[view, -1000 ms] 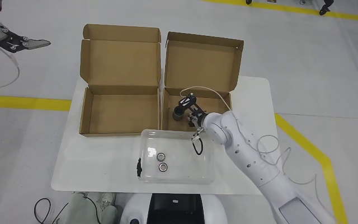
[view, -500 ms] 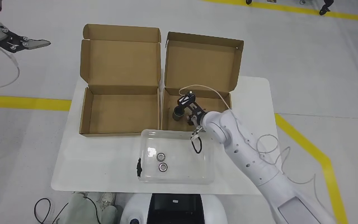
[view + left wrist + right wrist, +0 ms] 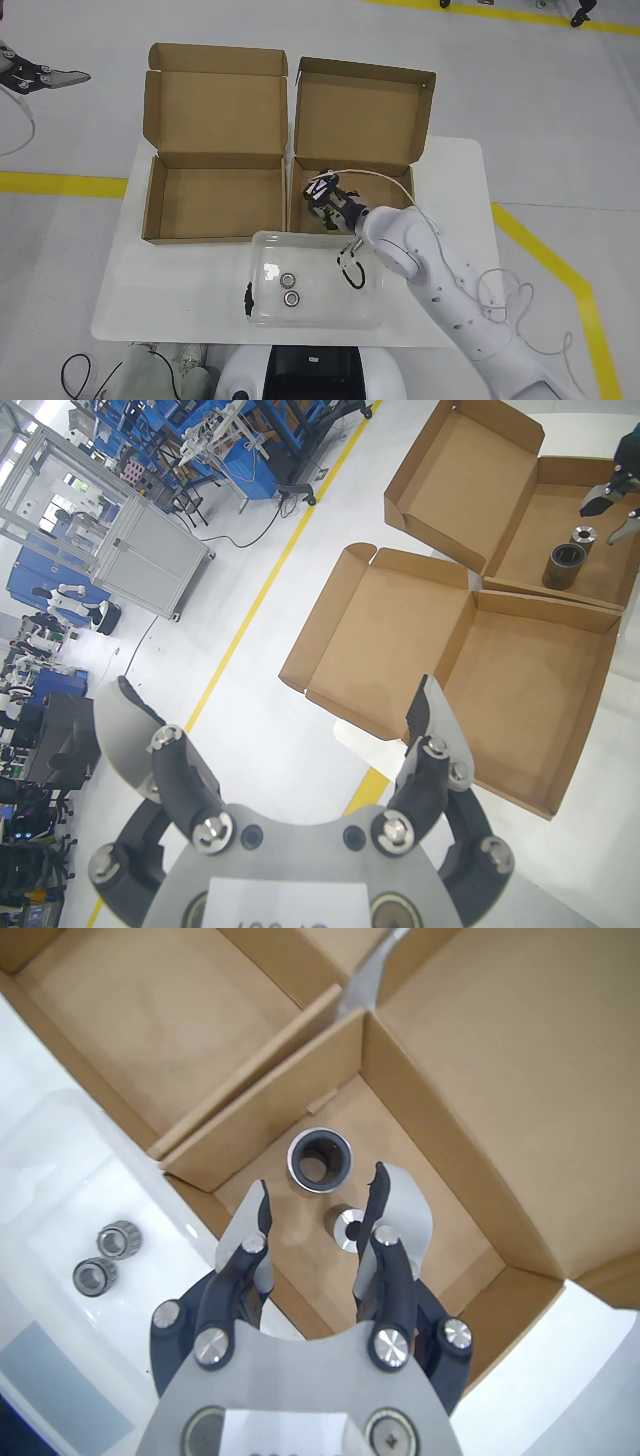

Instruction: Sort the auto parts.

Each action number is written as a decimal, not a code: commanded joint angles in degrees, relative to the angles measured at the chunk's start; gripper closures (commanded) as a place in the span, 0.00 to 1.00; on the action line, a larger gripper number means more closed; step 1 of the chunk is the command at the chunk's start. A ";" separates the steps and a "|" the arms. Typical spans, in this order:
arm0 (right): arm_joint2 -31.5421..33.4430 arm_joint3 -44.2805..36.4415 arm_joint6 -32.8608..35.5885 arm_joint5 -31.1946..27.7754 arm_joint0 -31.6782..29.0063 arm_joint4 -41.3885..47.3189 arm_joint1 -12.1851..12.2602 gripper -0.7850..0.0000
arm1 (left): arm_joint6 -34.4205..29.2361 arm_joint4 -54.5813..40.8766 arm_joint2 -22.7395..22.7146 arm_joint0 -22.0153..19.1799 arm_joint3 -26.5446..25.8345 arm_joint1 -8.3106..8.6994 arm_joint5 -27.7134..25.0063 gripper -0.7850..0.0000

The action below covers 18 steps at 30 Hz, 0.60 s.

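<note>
Since the bearings [image 3: 119, 1239] in the clear tray [image 3: 45, 1168] look solid steel, we judge them heavy, rigid, slick; pinch across the ribbed outer ring. Right gripper [image 3: 320, 1180] hangs spread, empty, over the right box [image 3: 450, 1138], small bushing [image 3: 345, 1228] beside one finger, bearings well apart. Left gripper [image 3: 272, 695] spread too, off-table.

Plain brown right box [image 3: 360, 110] — in it a dark grey sleeve [image 3: 320, 1165], a shiny silver bushing [image 3: 345, 1228]; white table [image 3: 450, 200] beneath.
</note>
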 commanded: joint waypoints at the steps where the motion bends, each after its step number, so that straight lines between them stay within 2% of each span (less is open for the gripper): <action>1: 0.06 -1.63 -1.67 -3.02 -0.92 0.27 0.23 0.53 | 0.00 0.00 0.00 0.00 0.00 0.00 0.00 0.00; 11: -0.22 -8.36 -8.41 -13.84 -6.76 0.07 1.52 0.51 | 0.00 0.00 0.00 0.00 0.00 0.00 0.00 0.00; 18: -1.85 -9.77 -9.93 -16.03 -11.32 -2.18 2.22 0.51 | 0.00 0.00 0.00 0.00 0.00 0.00 0.00 0.00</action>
